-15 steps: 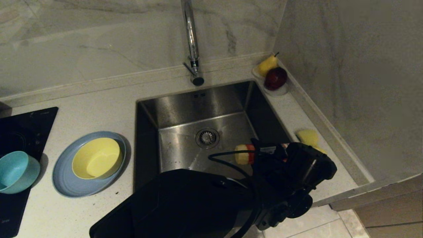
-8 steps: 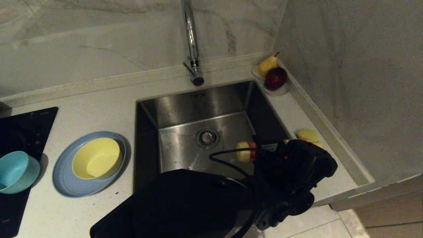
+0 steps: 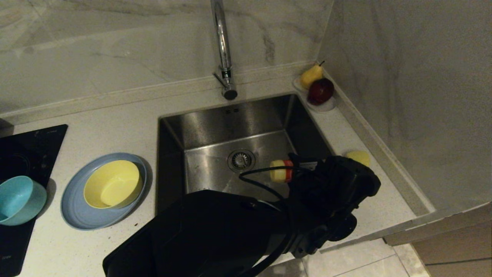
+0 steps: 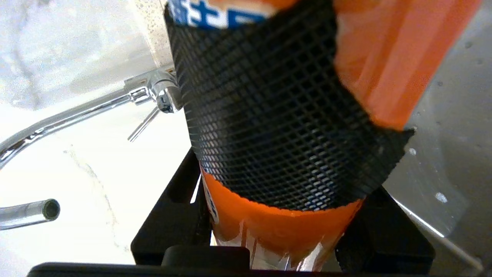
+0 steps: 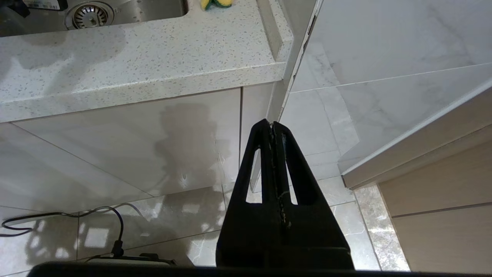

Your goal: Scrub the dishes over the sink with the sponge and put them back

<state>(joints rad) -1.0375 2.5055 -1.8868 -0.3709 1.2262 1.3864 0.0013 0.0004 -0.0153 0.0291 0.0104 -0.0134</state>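
My left gripper (image 3: 307, 174) hangs over the right side of the sink (image 3: 238, 115), shut on an orange bottle (image 4: 384, 57) wrapped in black mesh. The bottle lies level, and its pale cap end (image 3: 277, 171) points toward the drain. The yellow sponge (image 3: 359, 156) lies on the counter right of the sink, partly hidden behind my wrist. A slate-blue plate (image 3: 77, 215) left of the sink carries the yellow bowl (image 3: 111, 184). The teal bowl (image 3: 17, 200) stands on the black cooktop. My right gripper (image 5: 272, 125) is shut and empty, parked out past the counter edge.
The tall chrome tap (image 3: 223, 50) rises behind the sink. A white dish with a pear (image 3: 310, 75) and a red apple (image 3: 320, 90) sits in the back right corner by the wall. A black cooktop (image 3: 27, 154) fills the far left.
My left arm has shifted a little left and away from me with the bottle, so the wrist now covers more of the sponge. The dishes have not moved.
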